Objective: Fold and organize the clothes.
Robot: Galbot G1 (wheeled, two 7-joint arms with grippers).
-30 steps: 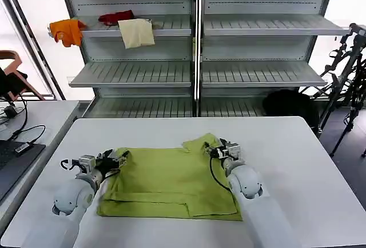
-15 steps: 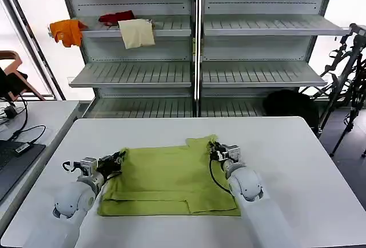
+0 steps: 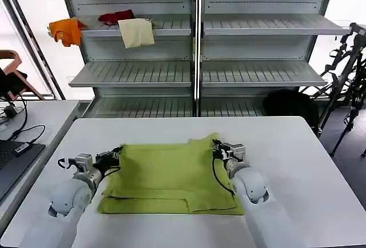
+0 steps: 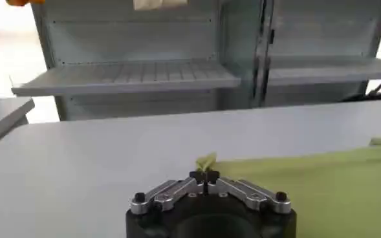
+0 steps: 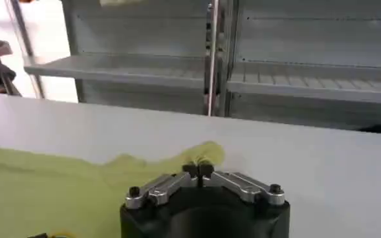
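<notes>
Orange cloth [image 3: 67, 31], red cloth [image 3: 116, 16], cream cloth [image 3: 136, 32] on shelf [image 3: 171, 26]

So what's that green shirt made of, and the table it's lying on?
The t-shirt looks like soft matte knit fabric, probably cotton: it drapes, creases and bunches where the left tool and right tool pinch its corners. The table looks like a smooth white laminate or painted board with a faint sheen; I can't tell which.

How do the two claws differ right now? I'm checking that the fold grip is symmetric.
The left claw pinches the t-shirt at its far left corner; the right claw pinches the far right corner, where the cloth bunches up. Left cloth lies flatter. Both are shut on fabric, low over the table.
</notes>
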